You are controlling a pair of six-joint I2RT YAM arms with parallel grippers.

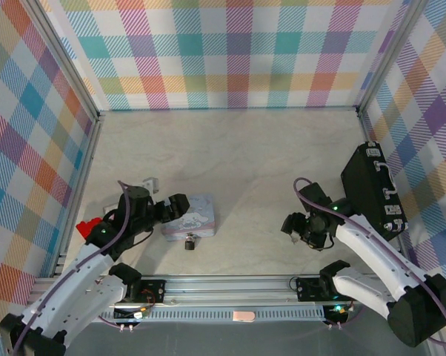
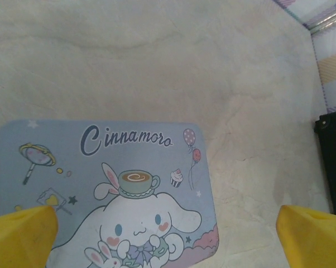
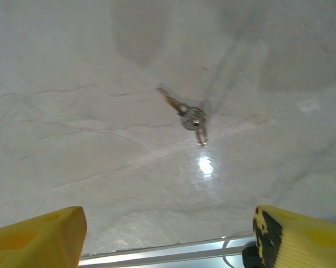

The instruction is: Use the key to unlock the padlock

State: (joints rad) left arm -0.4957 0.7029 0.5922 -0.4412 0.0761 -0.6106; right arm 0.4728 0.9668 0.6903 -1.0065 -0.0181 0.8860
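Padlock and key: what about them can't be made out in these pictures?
Padlock, top view: too small to show its keyhole or whether the shackle is closed.
Key, right wrist view: blurred, so its teeth are unreadable.
Tin box, left wrist view: bottom cut off by the picture's edge.

top external: high behind the arm bases, looking down; tin box (image 1: 189,216) small, left of centre.
left wrist: close above the tin box lid, looking down across it.
right wrist: low over table (image 3: 101,167) well right of the tin box, key (image 3: 191,119) near centre.
shared: top external and left wrist both show the tin box.
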